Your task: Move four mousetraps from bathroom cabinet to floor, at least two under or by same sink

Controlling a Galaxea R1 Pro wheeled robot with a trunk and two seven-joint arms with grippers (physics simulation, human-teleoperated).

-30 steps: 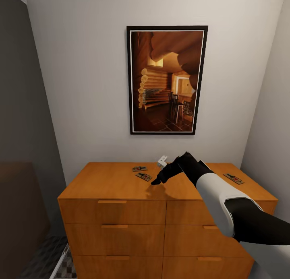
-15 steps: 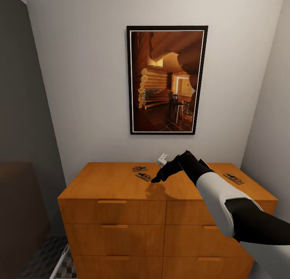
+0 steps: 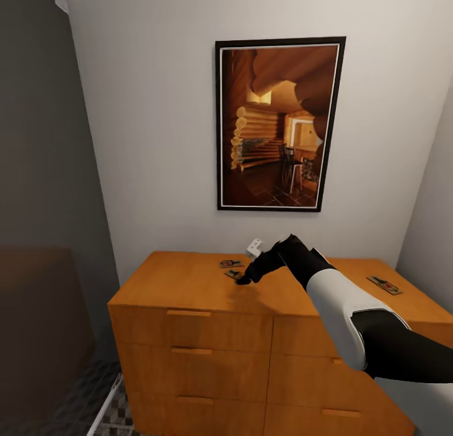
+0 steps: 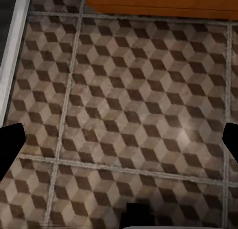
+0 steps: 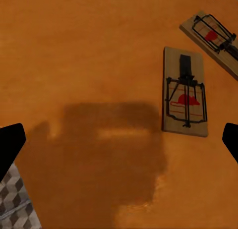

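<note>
The orange-brown cabinet [image 3: 182, 282] stands against the wall, with three mousetraps on its top. Two mousetraps [image 3: 231, 263] [image 3: 234, 274] lie close together near the middle, and another mousetrap [image 3: 384, 285] lies at the right end. My right gripper [image 3: 244, 280] hovers low over the top just right of the near middle trap. In the right wrist view the right gripper [image 5: 119, 144] is open over bare wood, with one trap [image 5: 184, 92] beside it and a second trap [image 5: 213, 34] further off. My left gripper [image 4: 119, 144] hangs open above the cube-patterned bathroom floor [image 4: 129, 105].
A framed cabin painting [image 3: 278, 124] hangs above the cabinet. A dark wall [image 3: 38, 172] closes the left side and a pale wall [image 3: 434, 222] sits near the cabinet's right end. A white strip [image 3: 104, 404] runs along the floor at left. The cabinet's base [image 4: 158, 3] lies just beyond the left gripper.
The head camera has moved, so cabinet and painting sit further right in the view. My right gripper now lies closer to the near middle mousetrap.
</note>
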